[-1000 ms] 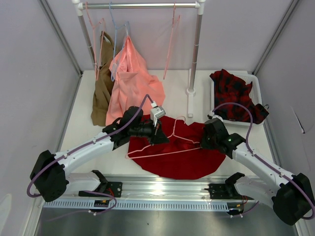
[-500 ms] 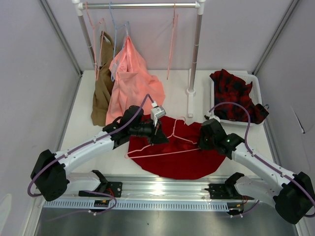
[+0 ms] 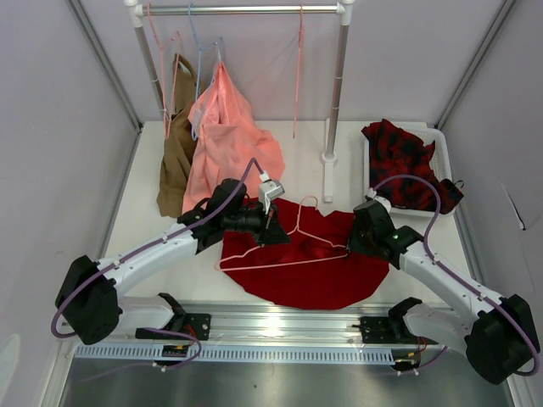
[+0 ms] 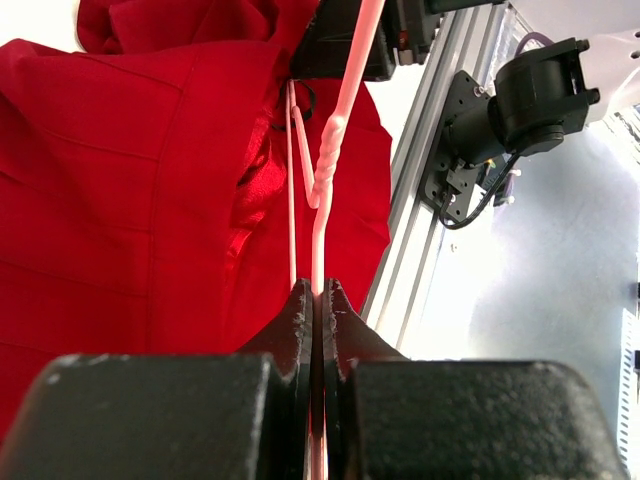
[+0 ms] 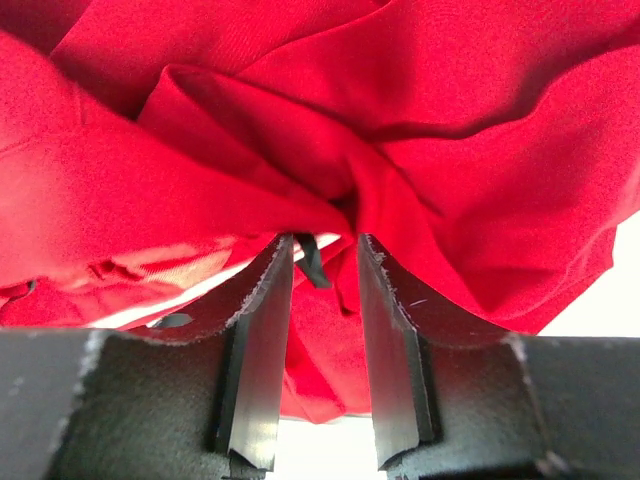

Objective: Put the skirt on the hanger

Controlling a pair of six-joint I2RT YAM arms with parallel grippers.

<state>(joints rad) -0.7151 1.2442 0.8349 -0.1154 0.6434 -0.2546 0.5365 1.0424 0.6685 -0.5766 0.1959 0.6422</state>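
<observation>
We pinch the hanger in the left gripper, its bar lying left-to-right across the skirt on the table; the right gripper, jaws narrowly parted, faces a skirt fold at the bar's right end.

I've eased my right gripper slightly outward at the right edge of the skirt. Beyond the skirt, the spare pink hanger on the rail has swung rightward.
</observation>
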